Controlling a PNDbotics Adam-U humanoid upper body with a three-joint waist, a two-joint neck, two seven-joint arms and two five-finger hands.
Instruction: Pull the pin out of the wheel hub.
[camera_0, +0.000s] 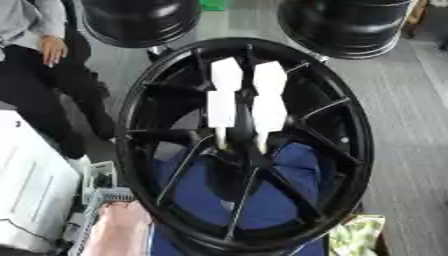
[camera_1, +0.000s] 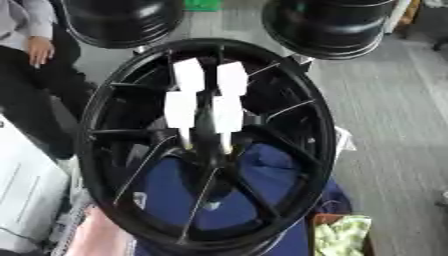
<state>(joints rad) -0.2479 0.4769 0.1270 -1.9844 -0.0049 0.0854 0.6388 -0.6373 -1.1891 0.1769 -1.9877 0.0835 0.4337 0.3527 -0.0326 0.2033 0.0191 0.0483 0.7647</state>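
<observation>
Grey floor (camera_0: 411, 125) filled the background, and two further black wheels (camera_0: 140, 20) stood at its far edge. We saw neither robot hand in either eye view, so we could not tell whether they were open or closed, nor place anything relative to them.

A large black wheel hub (camera_0: 354, 145) filled the middle of both views, its face turned towards the camera and its thin spokes running from the rim to the centre. At that centre we saw two pale pins (camera_0: 220, 135) side by side, still seated among the spokes. Four white blocks (camera_0: 226, 74) stood above them in two pairs, one pair higher than the other.

Through the lower spokes we saw blue cloth (camera_0: 297, 160). A white box (camera_0: 31, 190) sat at the left edge. Something pink (camera_0: 118, 227) lay by the rim's lower left, and a green-yellow cloth (camera_0: 354, 235) by its lower right.
</observation>
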